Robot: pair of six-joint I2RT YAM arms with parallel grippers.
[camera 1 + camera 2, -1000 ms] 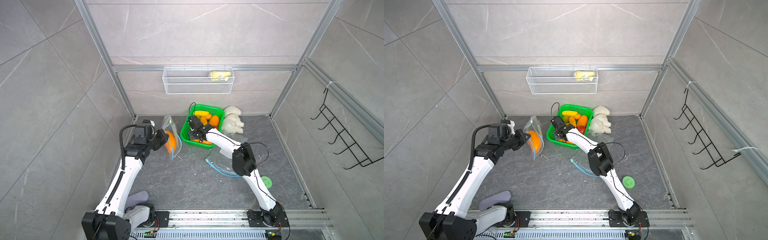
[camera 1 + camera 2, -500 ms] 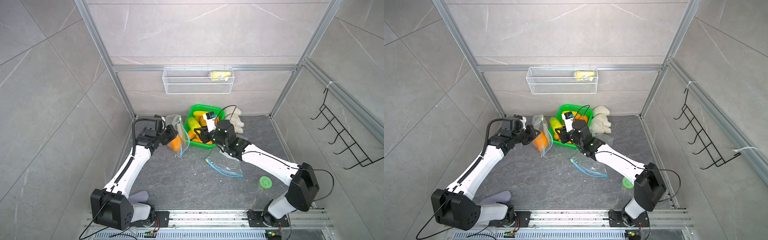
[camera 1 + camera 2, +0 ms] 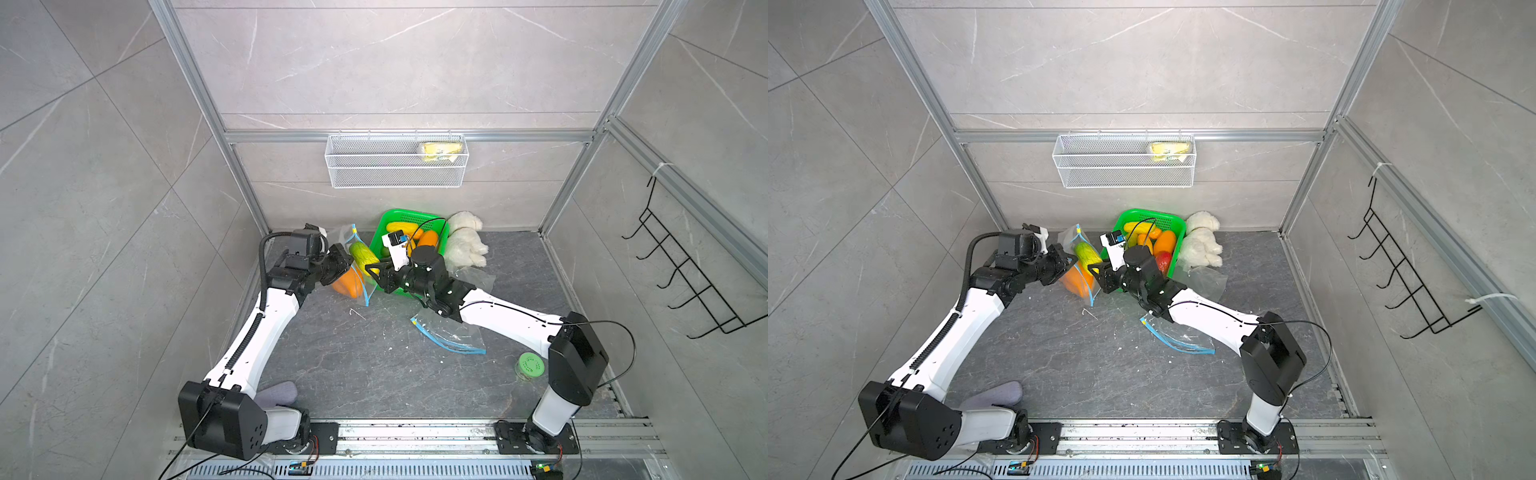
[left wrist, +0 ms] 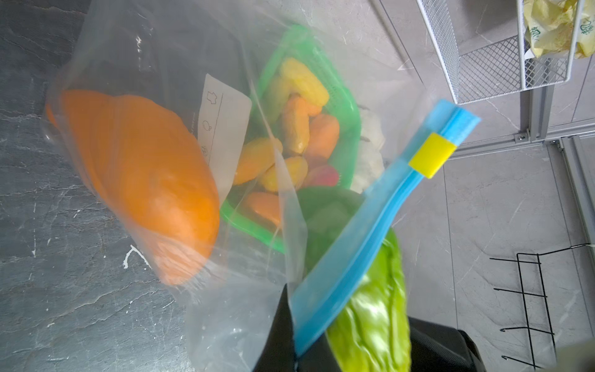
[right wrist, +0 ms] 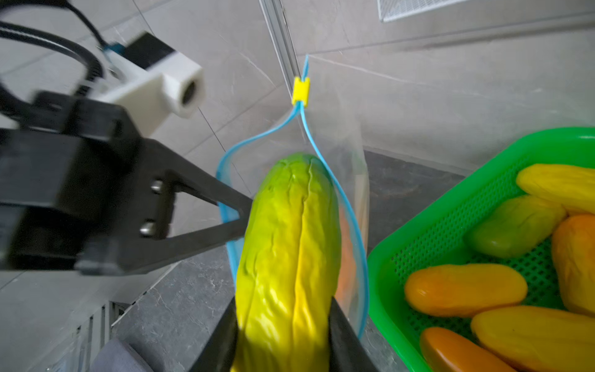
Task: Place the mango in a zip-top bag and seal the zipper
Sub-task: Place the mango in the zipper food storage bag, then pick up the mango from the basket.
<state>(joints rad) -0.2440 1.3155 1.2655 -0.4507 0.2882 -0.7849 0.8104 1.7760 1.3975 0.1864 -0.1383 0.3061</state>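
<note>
1. In both top views the left fingers point(image 3: 343, 262) are pinched shut on the rim of the zip-top bag point(image 3: 348, 235). They hold it up near the far left corner of the tabletop point(image 3: 374, 374), just beside the green basket point(image 3: 415, 216) at the far edge. The right fingers point(image 3: 380, 276) stand partly open, clamped on the green-yellow mango point(image 3: 363, 257). Its long axis runs from them toward the bag, and the right arm carries it.
2. The left wrist view adds an orange fruit point(image 4: 145, 180) lying low inside the bag. The blue zipper strip point(image 4: 354, 244) crosses the mango, and its yellow slider point(image 4: 433, 154) sits near the strip's end. The mango's tip shows dimly through the film, so it is probably just inside.
3. Only the right wrist view shows the mouth spread as an open loop, with the mango's tip at it and the left fingers touching the mango's side. The next push should likely follow the mango's axis.
</note>
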